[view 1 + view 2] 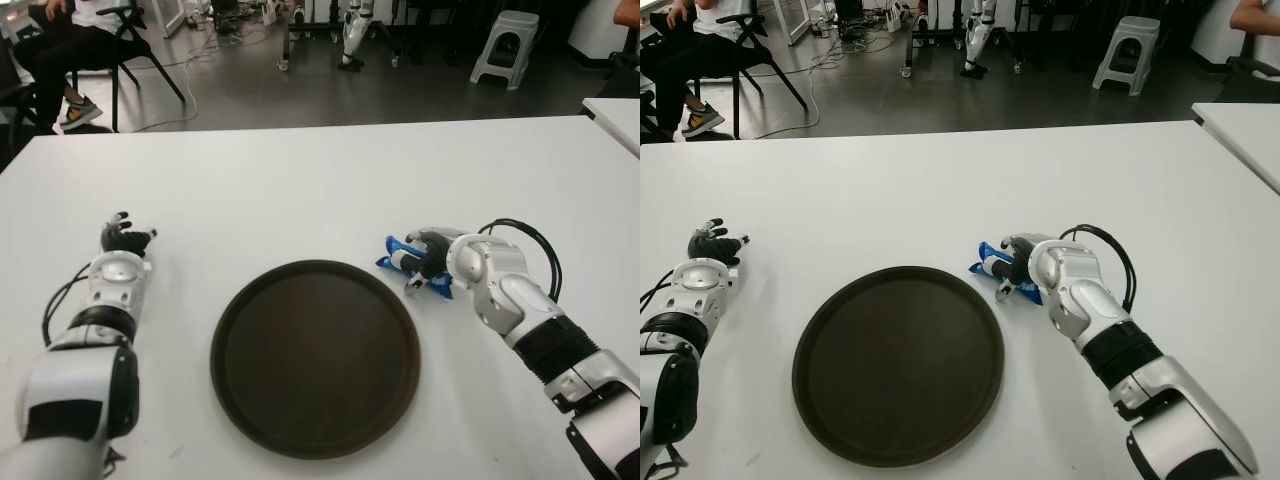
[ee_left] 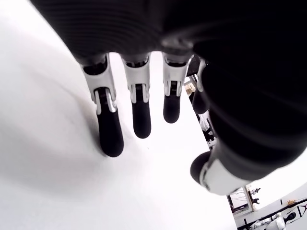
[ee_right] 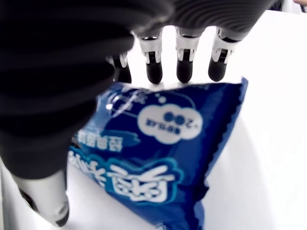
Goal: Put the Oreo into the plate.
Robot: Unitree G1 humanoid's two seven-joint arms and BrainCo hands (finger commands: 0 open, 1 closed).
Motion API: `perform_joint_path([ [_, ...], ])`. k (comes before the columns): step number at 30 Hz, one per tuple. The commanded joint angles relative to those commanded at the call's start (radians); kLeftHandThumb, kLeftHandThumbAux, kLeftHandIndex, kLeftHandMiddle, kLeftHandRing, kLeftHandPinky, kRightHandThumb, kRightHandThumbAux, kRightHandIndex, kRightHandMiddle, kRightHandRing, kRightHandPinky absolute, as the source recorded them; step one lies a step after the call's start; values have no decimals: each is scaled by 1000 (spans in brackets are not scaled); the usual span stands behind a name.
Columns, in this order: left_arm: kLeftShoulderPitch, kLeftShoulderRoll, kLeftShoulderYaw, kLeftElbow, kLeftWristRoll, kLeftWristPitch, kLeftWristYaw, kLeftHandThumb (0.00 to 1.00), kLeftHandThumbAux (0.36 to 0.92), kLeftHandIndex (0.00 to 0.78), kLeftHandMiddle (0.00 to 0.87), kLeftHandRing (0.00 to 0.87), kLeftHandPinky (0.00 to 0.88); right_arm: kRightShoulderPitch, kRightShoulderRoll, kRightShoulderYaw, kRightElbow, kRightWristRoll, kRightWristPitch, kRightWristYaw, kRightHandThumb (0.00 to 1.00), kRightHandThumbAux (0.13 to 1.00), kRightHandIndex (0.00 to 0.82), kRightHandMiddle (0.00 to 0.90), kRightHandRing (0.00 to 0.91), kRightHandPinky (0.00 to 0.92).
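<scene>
I have the right hand [image 1: 432, 262] cupped over the small blue crinkly Oreo packet [image 3: 158, 163] on the white table [image 1: 300, 190] just beside the round dark brown plate [image 1: 314, 356], fingers not yet clamped, while the left hand [image 1: 122, 248] shows left of the plate, open and empty, and since the packet looks light, soft and slippery, I judge a pinch across its middle safest

On the worktop [image 1: 320, 180]: plate [image 1: 314, 357] at centre front; Oreo packet [image 1: 400, 260] just beside its right rear rim, under the right hand [image 1: 432, 262]; left hand [image 1: 122, 250] well left of the plate.
</scene>
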Motion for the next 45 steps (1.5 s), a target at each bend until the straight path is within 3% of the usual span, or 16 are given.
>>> perform_joint_path([
  [22,1,-1,2,-1,-2,-4,-1,269,777,87,138,169,180,-23,25,-10,51,9,-16,-50,0,740,48,95,63,0],
  [33,2,-2,0,-1,0,-6,1,269,777,88,139,169,175,-39,61,7,93,-41,32,-148,0,743,71,113,90,0],
  [37,3,-1,2,-1,-2,-6,0,277,772,89,140,168,178,-42,85,4,119,-48,60,-196,0,771,93,131,121,49],
  [45,1,0,2,0,-2,-2,-2,273,776,92,143,169,177,-28,113,-28,143,-22,64,-311,0,841,203,226,271,328],
])
